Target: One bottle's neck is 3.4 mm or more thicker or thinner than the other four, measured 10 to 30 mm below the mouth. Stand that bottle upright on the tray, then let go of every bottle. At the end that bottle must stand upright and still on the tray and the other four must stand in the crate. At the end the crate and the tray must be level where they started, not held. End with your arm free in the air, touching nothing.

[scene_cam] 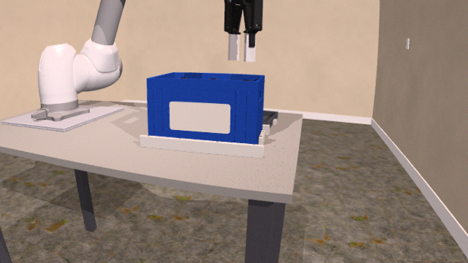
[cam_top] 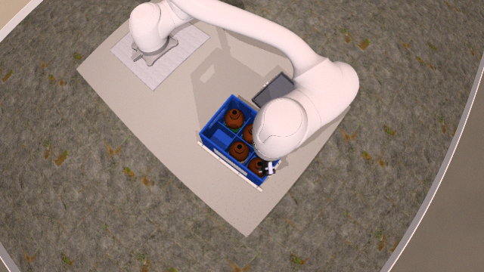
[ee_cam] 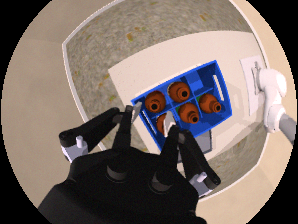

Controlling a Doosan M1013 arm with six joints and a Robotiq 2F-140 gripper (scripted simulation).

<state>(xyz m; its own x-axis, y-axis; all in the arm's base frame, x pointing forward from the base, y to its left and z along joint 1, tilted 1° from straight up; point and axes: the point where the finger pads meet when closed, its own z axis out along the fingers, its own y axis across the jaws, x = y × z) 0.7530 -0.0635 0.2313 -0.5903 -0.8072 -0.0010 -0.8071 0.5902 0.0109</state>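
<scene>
The blue crate stands level on the table. It holds five brown bottles upright; in the wrist view these are a corner bottle, its row neighbour, an end bottle, a middle bottle and one partly hidden behind a finger. One compartment is empty. My gripper is partly open with nothing between its fingers, above the crate's end. The dark grey tray bears no bottle in view. I cannot tell neck thicknesses apart.
A white strip runs along the crate's long side. The arm covers part of the crate and the tray's edge in the top view. The arm's base stands on a pale plate at the table's far end.
</scene>
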